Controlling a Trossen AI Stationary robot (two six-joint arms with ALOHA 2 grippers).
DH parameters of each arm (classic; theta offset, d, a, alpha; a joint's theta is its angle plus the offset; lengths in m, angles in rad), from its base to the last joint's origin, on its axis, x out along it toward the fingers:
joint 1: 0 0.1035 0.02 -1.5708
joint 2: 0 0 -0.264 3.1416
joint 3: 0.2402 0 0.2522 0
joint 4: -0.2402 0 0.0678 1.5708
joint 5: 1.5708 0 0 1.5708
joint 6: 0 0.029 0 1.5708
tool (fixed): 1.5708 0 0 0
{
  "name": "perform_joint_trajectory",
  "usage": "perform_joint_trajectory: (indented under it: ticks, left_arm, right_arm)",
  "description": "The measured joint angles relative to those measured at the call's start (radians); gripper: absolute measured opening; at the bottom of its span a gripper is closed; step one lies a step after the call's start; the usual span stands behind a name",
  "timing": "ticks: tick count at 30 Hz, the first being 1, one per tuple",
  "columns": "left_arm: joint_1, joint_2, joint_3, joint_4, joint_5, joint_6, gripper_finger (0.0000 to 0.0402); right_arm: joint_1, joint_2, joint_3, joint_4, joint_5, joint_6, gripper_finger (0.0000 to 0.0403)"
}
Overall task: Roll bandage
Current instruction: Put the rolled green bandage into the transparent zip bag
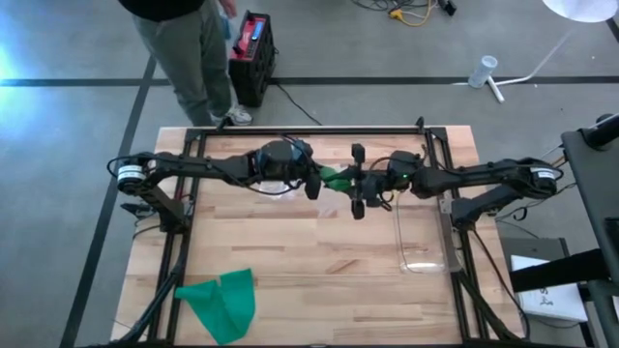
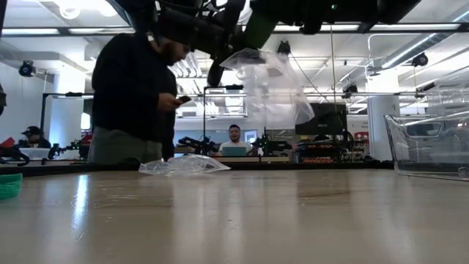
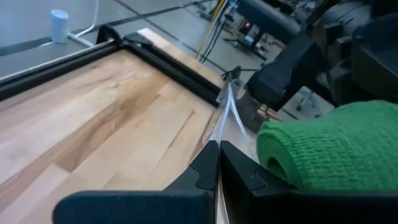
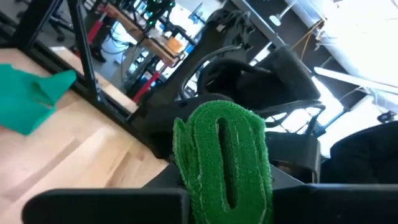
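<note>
Counts: two green bandages, two clear plastic bags, one clear bin.
Loose bandage [image 1: 222,302]: crumpled cloth, near table edge, left.
Left gripper [image 3: 217,163]: fingers pinched together on thin clear bag [image 3: 228,109].
Rolled bandage [image 4: 224,158]: woven, flattened roll, mid-air at centre, clamped by right gripper [image 1: 360,195].
Bin [image 1: 423,232]: rigid, right.

Bystanders and clutter around the wooden table

A person [image 1: 189,48] in a dark top and grey trousers stands just beyond the table's [image 1: 319,251] far edge, beside a black and red case [image 1: 253,53] on the floor. A clear plastic container [image 1: 423,237] sits on the table's right part, and a crumpled clear bag [image 2: 183,166] lies farther back. A white cup [image 1: 484,70] stands on the floor, well apart. Another person [image 2: 234,136] sits in the room behind.
</note>
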Motion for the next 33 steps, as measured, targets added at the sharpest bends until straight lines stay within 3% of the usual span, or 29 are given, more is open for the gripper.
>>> perform_joint_trajectory:
  ticks: [9, 18, 24, 27, 33]
  left_arm:
    - [0.031, -0.013, -0.002, -0.008, 0.016, 0.017, 0.0000]
    - [0.044, -0.017, 0.000, 0.088, 0.014, 0.045, 0.0000]
    - [0.045, -0.017, 0.000, 0.089, -0.079, 0.062, 0.0000]
    - [0.041, -0.005, 0.000, 0.118, -0.122, 0.062, 0.0000]
    - [0.026, 0.040, 0.000, 0.209, -0.171, 0.070, 0.0000]
  right_arm:
    - [-0.002, 0.016, 0.003, -0.105, -0.020, 0.089, 0.0043]
    - [0.002, -0.083, 0.001, -0.232, -0.045, 0.186, 0.0044]
    - [0.004, -0.172, 0.002, -0.216, -0.044, 0.186, 0.0044]
    - [0.004, -0.185, 0.002, -0.158, -0.022, 0.201, 0.0044]
    - [0.004, -0.151, 0.003, -0.056, 0.151, 0.226, 0.0044]
